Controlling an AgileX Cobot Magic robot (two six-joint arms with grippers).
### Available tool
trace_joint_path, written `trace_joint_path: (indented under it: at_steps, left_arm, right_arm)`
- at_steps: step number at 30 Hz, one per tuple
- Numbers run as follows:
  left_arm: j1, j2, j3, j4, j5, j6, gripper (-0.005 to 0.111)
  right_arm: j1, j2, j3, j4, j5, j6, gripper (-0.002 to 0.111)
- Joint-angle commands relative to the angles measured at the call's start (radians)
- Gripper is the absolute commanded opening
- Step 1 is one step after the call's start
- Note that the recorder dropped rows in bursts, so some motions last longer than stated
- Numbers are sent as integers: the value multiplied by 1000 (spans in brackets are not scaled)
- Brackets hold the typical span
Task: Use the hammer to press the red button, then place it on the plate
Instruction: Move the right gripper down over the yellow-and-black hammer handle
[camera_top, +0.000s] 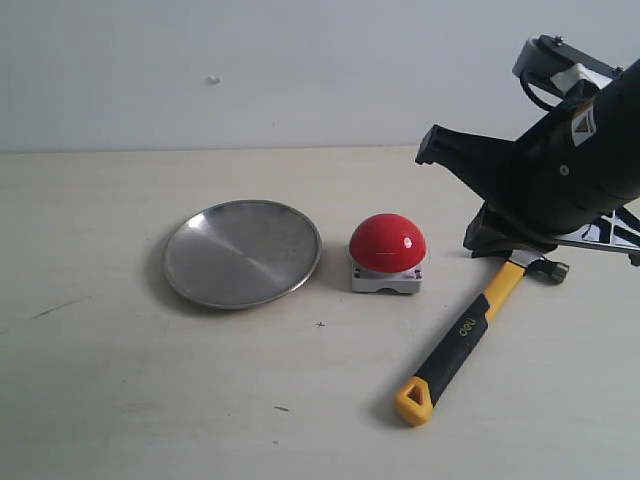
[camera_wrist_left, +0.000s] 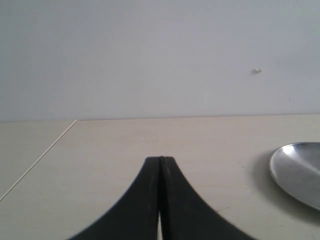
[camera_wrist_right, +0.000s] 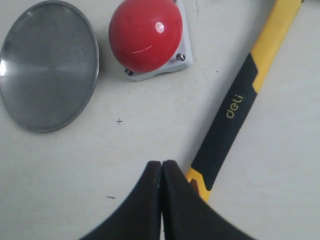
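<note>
I am holding my right claw (camera_wrist_right: 161, 162) pressed together and empty, hovering above the table (camera_top: 100, 400) at the right of the scene. My left claw (camera_wrist_left: 160, 159) is likewise closed on nothing, off to the left.

The hammer (camera_top: 470, 335) is lying flat to the right of the red button (camera_top: 388, 242). Its head is lying far and right beneath my arm, and its yellow loop is pointing near and left. The plate (camera_top: 240, 252) is sitting just left of the button.

I am judging the risks. If I am descending with the jaws together, I am only shoving the handle along the table, perhaps into the button's grey base. If I am gripping too close to the loop, the heavy head is likely dragging down and twisting in my hold, spoiling my aim on the dome. The dome is glossy and rounded, so an off-centre press is risking a glancing slip. The plate is shallow and shiny, so a hammer set on its rim is risking tipping it or sliding off.
</note>
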Motion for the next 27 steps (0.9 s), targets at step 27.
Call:
trace_joint_path:
  at_steps: [27]
  left_arm:
    - [4,-4,3,-10,-2,0,0]
  right_arm:
    - [2,55,-7,90,-228,547,0]
